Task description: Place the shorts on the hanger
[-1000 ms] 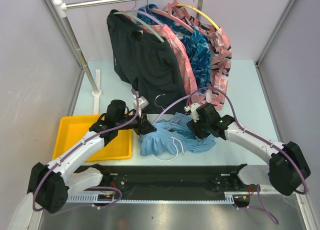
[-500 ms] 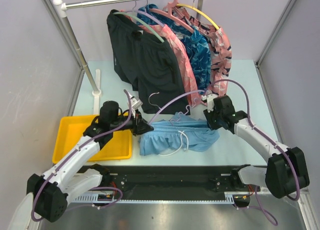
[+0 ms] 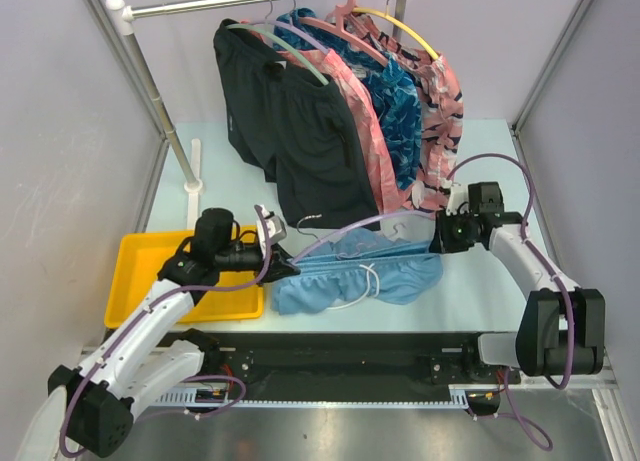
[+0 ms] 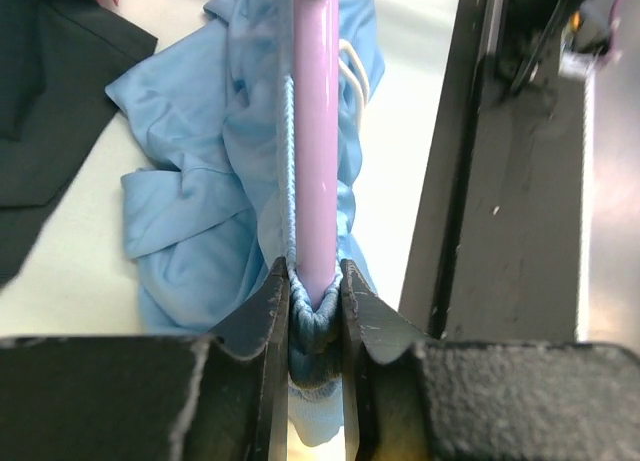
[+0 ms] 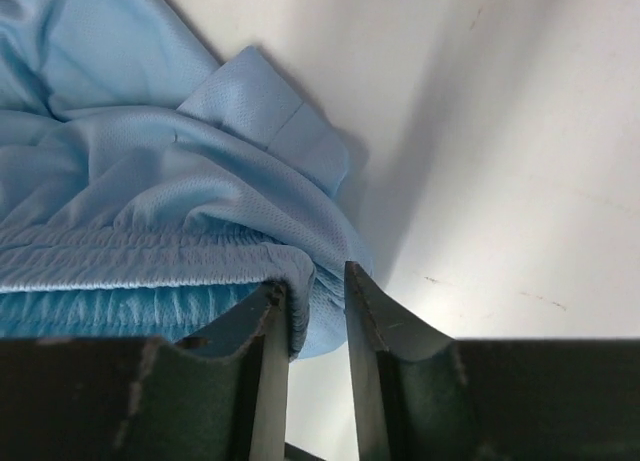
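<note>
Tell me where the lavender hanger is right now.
In the top view, the hanger lies along the shorts' waistband near the table's middle, just before the hanging black shorts; the left gripper clamps its left end.

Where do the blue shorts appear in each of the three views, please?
Top: shorts lie at centre, spanning left gripper to right gripper.
Left wrist: shorts centre-left, bunched around the hanger in the gripper.
Right wrist: shorts fill the left half, corner between the gripper fingers.
Shared landmark: the pale table beneath them.
</note>
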Tool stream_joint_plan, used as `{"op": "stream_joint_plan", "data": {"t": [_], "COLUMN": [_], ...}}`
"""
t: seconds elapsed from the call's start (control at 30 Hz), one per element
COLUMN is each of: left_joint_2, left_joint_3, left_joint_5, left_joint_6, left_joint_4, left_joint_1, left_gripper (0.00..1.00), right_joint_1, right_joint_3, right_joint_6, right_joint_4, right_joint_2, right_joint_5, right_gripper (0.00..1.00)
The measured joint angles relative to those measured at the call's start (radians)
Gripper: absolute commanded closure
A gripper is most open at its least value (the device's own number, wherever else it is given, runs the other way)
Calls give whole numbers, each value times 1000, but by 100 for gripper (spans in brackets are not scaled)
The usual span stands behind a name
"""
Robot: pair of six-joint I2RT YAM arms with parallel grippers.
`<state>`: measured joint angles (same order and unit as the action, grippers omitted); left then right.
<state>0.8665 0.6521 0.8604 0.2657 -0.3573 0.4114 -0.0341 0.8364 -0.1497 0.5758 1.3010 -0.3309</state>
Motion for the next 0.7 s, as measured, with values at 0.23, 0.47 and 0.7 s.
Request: {"op": "stream_joint_plan", "data": {"t": [0.23, 0.47, 0.7], "left_joint_2": [26, 122, 216], "left_joint_3": [84, 153, 217], "left_joint_5": [-1, -68, -156], "left_joint_6": [277, 435, 461], "left_joint_4": [-153, -238, -245], "left_joint_1": [0, 25, 95], "left_gripper": [100, 99, 100], "right_joint_1": [37, 44, 51], "right_joint_3": [63, 122, 167], "right_joint_6": [2, -1, -2], "right_joint_4": [59, 102, 157], "right_joint_2": [10, -20, -83], "right_joint_5": [-63, -65, -13], "right_gripper": [100, 100, 100]}}
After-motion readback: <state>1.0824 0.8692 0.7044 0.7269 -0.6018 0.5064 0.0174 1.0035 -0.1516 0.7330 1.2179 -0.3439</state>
